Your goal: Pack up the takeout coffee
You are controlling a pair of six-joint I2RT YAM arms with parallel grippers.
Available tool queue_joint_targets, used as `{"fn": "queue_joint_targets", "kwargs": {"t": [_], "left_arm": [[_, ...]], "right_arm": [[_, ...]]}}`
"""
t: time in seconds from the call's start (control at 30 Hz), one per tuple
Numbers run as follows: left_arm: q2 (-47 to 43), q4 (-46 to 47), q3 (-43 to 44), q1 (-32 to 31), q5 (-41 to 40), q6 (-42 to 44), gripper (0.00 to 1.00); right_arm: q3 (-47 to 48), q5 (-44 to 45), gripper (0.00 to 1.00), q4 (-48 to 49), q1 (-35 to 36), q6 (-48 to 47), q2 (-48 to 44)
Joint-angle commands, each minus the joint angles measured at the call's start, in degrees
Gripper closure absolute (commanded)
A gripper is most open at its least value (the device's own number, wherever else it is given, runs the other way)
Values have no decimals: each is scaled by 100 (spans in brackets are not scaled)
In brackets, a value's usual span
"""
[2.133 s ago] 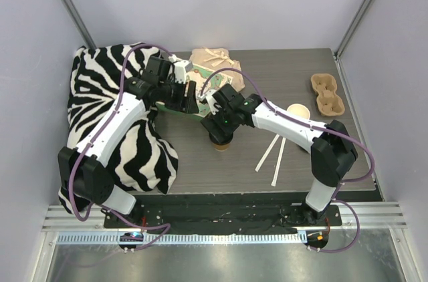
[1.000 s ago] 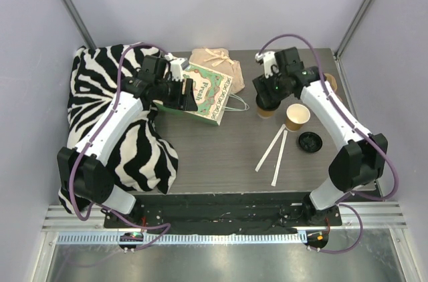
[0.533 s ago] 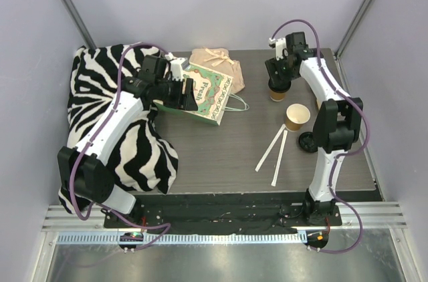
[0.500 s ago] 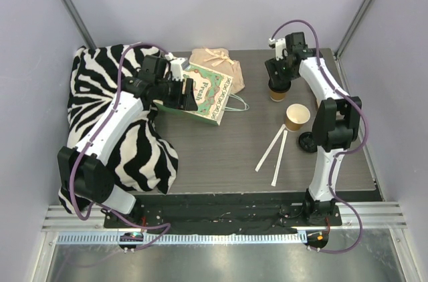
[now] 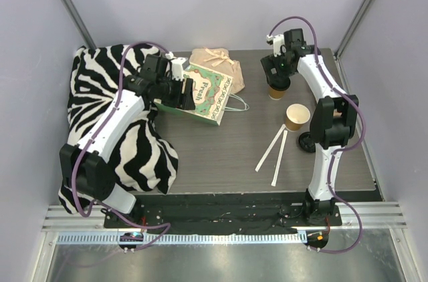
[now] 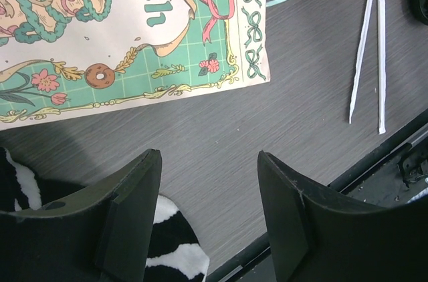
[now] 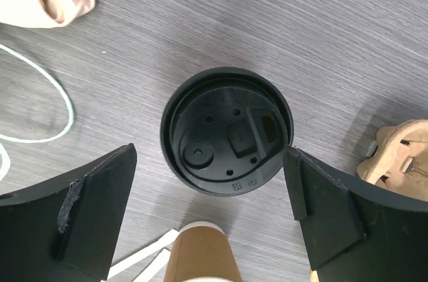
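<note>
Right hand (image 7: 208, 154) has just spread open above the takeout coffee (image 7: 226, 136). The cup is released and stands upright at the bench's (image 5: 221, 155) far right, not yet packed. Left hand (image 6: 207, 182) is open and empty, beside the paper bag (image 5: 204, 95).

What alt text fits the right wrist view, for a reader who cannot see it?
A takeout coffee, its black lid seen from straight above, stands on the grey table between the right arm's open jaws. A second brown cup pokes in at the bottom edge, a pulp cup carrier at the right.
</note>
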Motion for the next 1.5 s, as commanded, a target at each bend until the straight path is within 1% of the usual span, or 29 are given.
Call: {"fn": "queue_joint_targets", "kwargs": {"t": [0.0, 0.07, 0.1, 0.13, 0.17, 0.2, 0.23, 0.33, 0.37, 0.47, 0.5, 0.57, 0.73, 0.9, 0.93, 1.03, 1.13, 1.47], "left_arm": [[-42, 32, 319, 36, -52, 102, 36], [-77, -3, 372, 45, -52, 93, 36], [-104, -3, 425, 36, -44, 76, 36], [-121, -3, 451, 36, -44, 67, 36], [-130, -3, 486, 36, -35, 58, 36], [-148, -3, 504, 36, -26, 49, 36], [-165, 15, 548, 36, -17, 32, 36], [-201, 59, 539, 45, 9, -38, 36], [-209, 94, 531, 36, 18, -56, 36], [-218, 129, 487, 36, 88, -100, 36], [-218, 147, 469, 36, 123, -100, 36], [-210, 164, 425, 36, 167, -118, 36], [-174, 243, 346, 36, 255, -153, 36], [-157, 331, 232, 36, 343, -205, 36], [-148, 331, 223, 45, 343, -223, 36], [-148, 349, 197, 45, 326, -214, 36], [-148, 366, 188, 36, 308, -214, 36], [-86, 393, 179, 45, 326, -249, 36]], "right_arm": [[623, -456, 0, -262, -84, 153, -359], [1078, -712, 0, -596, -251, 259, -526], [1238, -1000, 0, -729, -522, 303, -666], [1388, -1090, 0, -869, -612, 295, -737], [1650, -1195, 0, -1175, -874, 260, -781], [1748, -1284, 0, -1335, -1094, 172, -851], [1802, -1345, 0, -1493, -1470, -20, -869], [1697, -1381, 10, -2012, -2079, -442, -870], [1592, -1355, 19, -2266, -2437, -496, -843], [1162, -1171, 35, -2540, -2817, -672, -781], [1013, -1109, 37, -2541, -2871, -707, -808], [601, -1021, 41, -2523, -2898, -760, -834], [-50, -1021, 43, -2331, -2889, -550, -755], [-561, -618, 46, -1496, -2600, -322, -659], [-666, -521, 48, -1364, -2538, -286, -641], [-703, -319, 53, -1082, -2362, -128, -457], [-676, -99, 55, -836, -2239, -40, -264], [-149, 34, 56, -669, -2159, 119, 387]]}}
